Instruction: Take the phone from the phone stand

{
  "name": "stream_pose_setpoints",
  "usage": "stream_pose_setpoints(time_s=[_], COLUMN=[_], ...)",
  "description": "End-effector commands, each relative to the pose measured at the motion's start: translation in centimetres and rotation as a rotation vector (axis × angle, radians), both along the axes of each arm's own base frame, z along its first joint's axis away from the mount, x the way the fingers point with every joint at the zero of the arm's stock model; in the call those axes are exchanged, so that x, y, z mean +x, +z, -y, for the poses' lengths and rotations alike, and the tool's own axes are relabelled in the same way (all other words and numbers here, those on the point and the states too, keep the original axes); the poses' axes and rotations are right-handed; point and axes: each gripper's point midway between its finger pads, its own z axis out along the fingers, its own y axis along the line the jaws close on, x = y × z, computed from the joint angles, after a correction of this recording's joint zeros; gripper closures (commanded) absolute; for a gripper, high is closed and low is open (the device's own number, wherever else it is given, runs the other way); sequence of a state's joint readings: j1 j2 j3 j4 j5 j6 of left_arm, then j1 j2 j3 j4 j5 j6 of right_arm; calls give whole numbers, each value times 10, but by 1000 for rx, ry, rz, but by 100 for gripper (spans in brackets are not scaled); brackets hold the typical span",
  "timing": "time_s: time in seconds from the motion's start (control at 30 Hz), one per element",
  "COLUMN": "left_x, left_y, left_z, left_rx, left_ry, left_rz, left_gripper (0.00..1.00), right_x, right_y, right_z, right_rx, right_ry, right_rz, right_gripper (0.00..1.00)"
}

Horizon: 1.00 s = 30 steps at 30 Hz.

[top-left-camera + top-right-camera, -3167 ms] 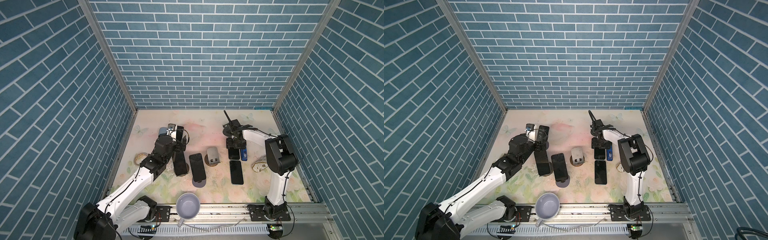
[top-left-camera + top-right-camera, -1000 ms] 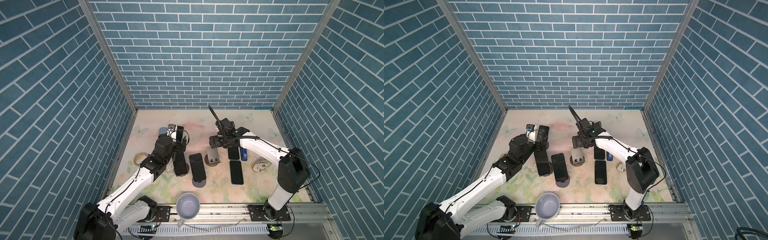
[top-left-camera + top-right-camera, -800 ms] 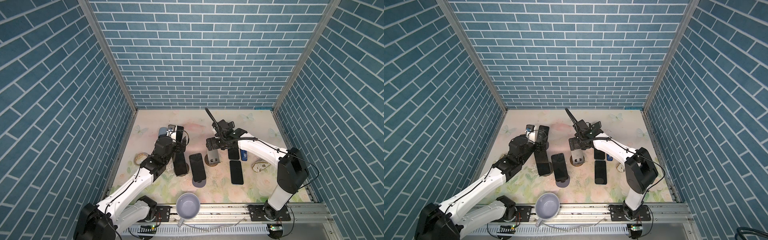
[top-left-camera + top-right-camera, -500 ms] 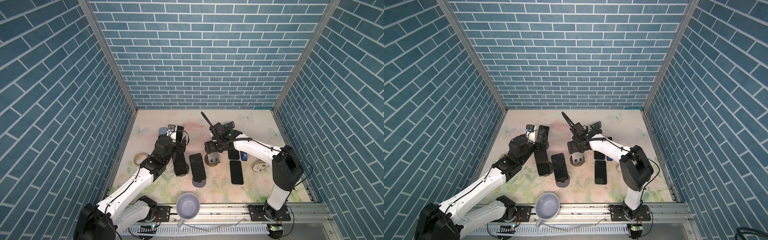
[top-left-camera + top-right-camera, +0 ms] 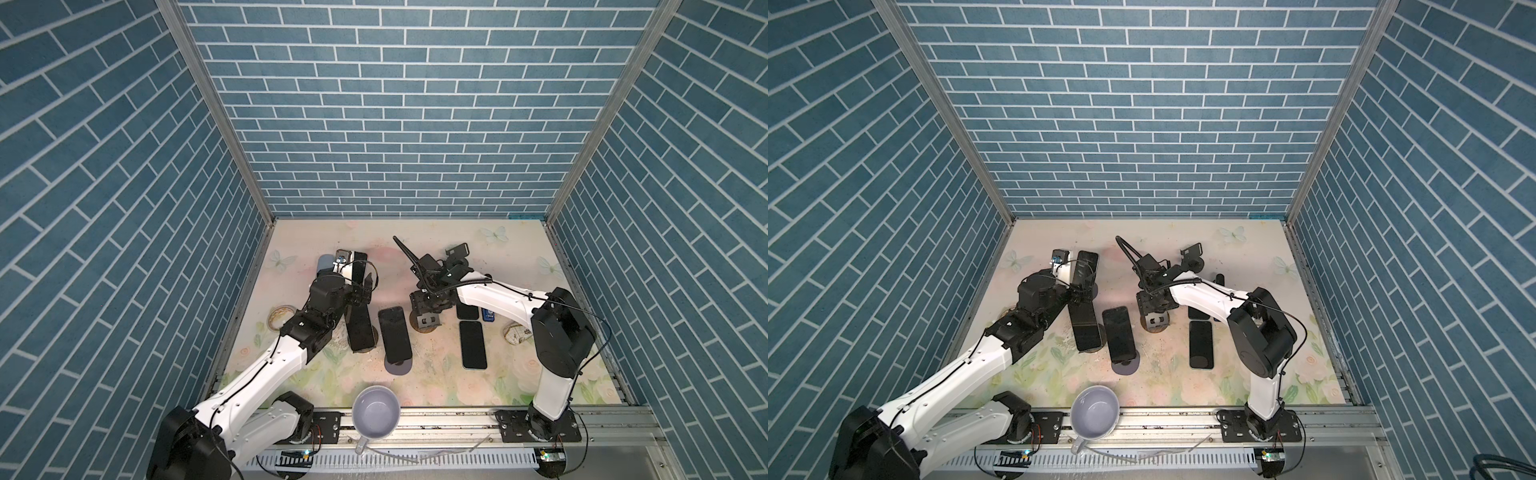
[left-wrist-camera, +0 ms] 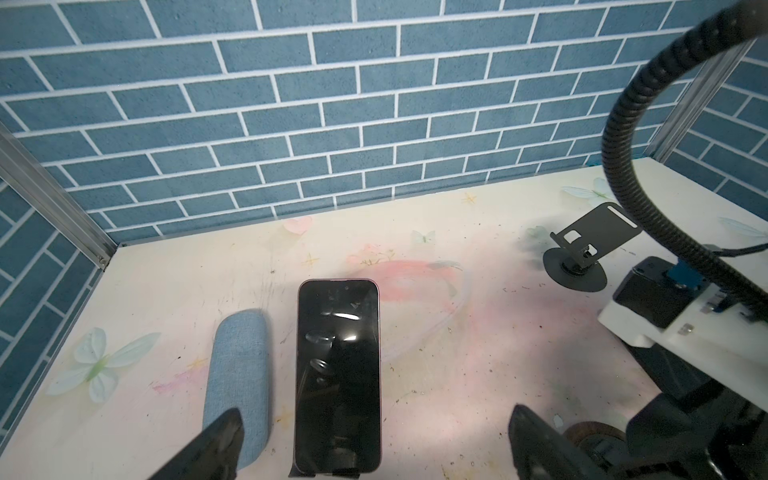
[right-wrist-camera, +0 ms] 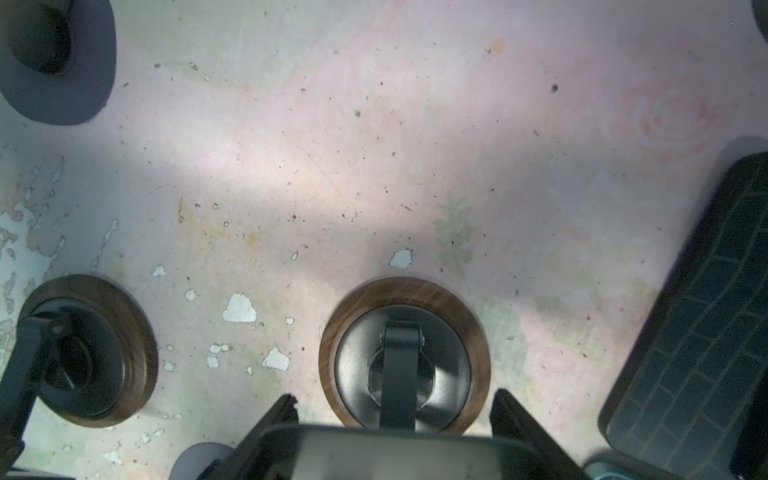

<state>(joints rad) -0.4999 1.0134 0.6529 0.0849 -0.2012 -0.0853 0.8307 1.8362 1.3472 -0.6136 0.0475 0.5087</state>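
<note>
**A:** Right tool [image 7: 395, 397], state at this entry?

**B:** Jaws stood apart, one of the fingers [image 7: 521, 424] on each side of a grey slab [image 7: 395, 451] atop the middle phone stand [image 7: 449, 345], the wood-rimmed one. The slab was blurred, so I could not tell whether the pads pressed on it.

**A:** Was the slab a phone?

**B:** Undetermined. Both top views showed a grey plate with small dark marks under the tool, about mid-desk [image 5: 436, 386]. It could be a phone or the stand's own plate.

**A:** Left tool [image 6: 376, 411]?

**B:** Spread wide, gripping nothing. It hung just at the near end of the far phone [image 6: 337, 365], a black one propped in the far-left quarter of the desk. A blue-grey fabric roll [image 6: 239, 365] lay just beside that phone.

**A:** Other phones on stands?

**B:** Two, both black. The leaning phone [image 5: 360, 328] rested on a second wood-rimmed stand [image 7: 124, 365], left of the middle phone stand. Between them, the third phone [image 5: 395, 334] sat on a stand with a pale round base [image 5: 398, 366].

**A:** Off the stands?

**B:** A light-rimmed phone [image 5: 473, 345] lay flat on the desk, right of the middle phone stand and apart from it. A bare black stand [image 6: 602, 230] stood toward the far edge. A pale mug [image 5: 376, 409] sat at the near edge.
</note>
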Motion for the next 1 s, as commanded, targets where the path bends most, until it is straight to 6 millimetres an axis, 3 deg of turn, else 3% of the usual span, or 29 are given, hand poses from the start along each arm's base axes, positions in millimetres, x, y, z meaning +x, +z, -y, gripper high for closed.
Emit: stream_pose_setpoints(time_s=[0.0,0.13,0.33,0.57,0.97], left_x=[1,1,1,-1,-5], left_y=[5,6,4,3,2], left_z=[2,2,2,-2,-10], left_rx=[-4,-3,-3,8,37], left_ry=[-3,-2,-2,8,32], left_rz=[18,19,15,14,15], left_gripper=[0,0,1,0,0], right_x=[-4,0,22,68,135], right_y=[-14,-8,13,38,38], right_z=[14,12,3,-2,10], right_rx=[-72,-63,-16,62,82], right_ry=[-43,-47,-45,-63,-148], right_rz=[-20,1,44,92,116], right_gripper=[37,41,42,42,41])
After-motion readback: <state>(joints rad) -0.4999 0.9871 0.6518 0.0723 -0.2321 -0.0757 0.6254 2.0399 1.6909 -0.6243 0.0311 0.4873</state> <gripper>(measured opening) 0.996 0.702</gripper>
